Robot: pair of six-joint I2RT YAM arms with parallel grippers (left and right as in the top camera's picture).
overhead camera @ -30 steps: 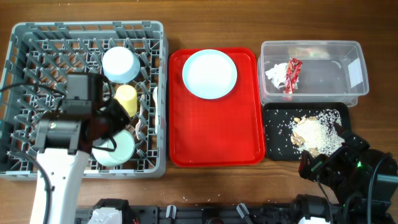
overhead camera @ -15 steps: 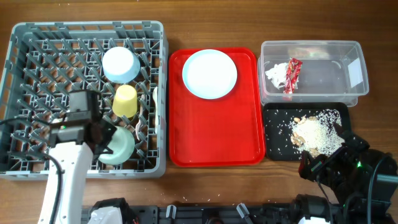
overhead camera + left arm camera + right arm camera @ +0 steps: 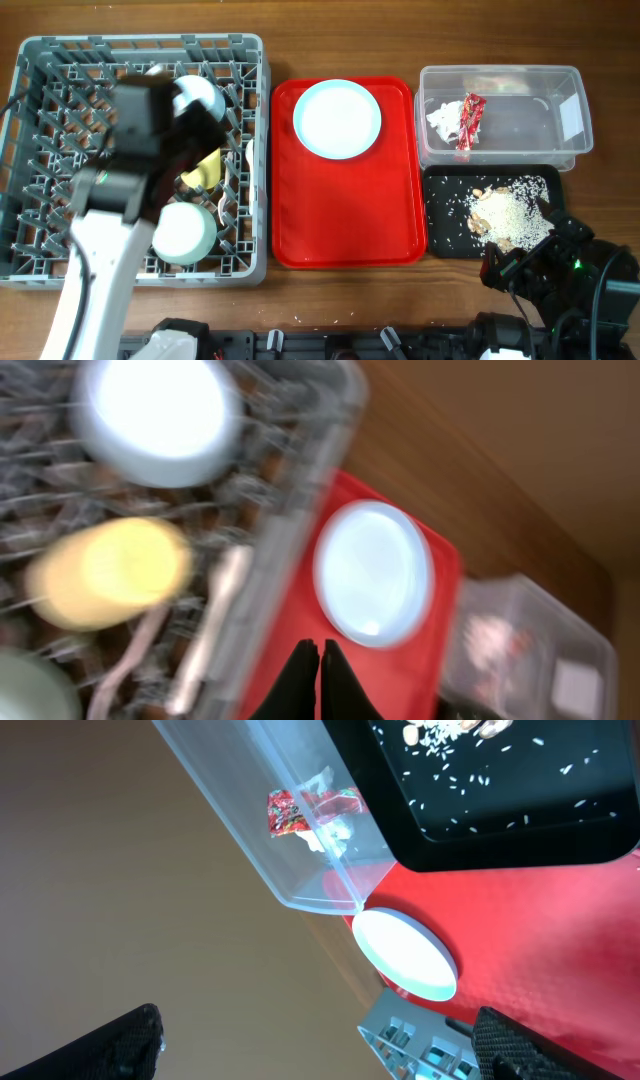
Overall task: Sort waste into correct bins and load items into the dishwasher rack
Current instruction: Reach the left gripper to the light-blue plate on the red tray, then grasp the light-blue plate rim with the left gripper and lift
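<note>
Left claw (image 3: 320, 678): fingers pressed together, nothing between them. It hangs over the right edge of the dishwasher rack (image 3: 60, 60), tips aimed toward the red tray (image 3: 345, 225); the wrist view is motion-blurred.

Directly below and beside it, in the rack: light blue bowl (image 3: 155, 415), yellow cup (image 3: 105, 570) and white plastic cutlery (image 3: 215, 630) lying among the pegs. A further pale round vessel (image 3: 185, 232) sits nearer the front edge.

Further out: the light blue plate (image 3: 337, 119) lies flat at the far end of the red tray, not yet loaded.

Right claw (image 3: 325, 1045): fingers spread wide, empty, parked at the table's near edge by the black tray (image 3: 445, 235).

Waste: napkin (image 3: 442, 118) and red wrapper (image 3: 470, 120) are in the clear tub (image 3: 520, 100); rice scraps (image 3: 505, 215) are on the black tray.

Assessment: sorting appears complete; loading is at its last item. The next move calls for the left claw to open, cross to the plate, pinch its rim and stand it between free pegs.
</note>
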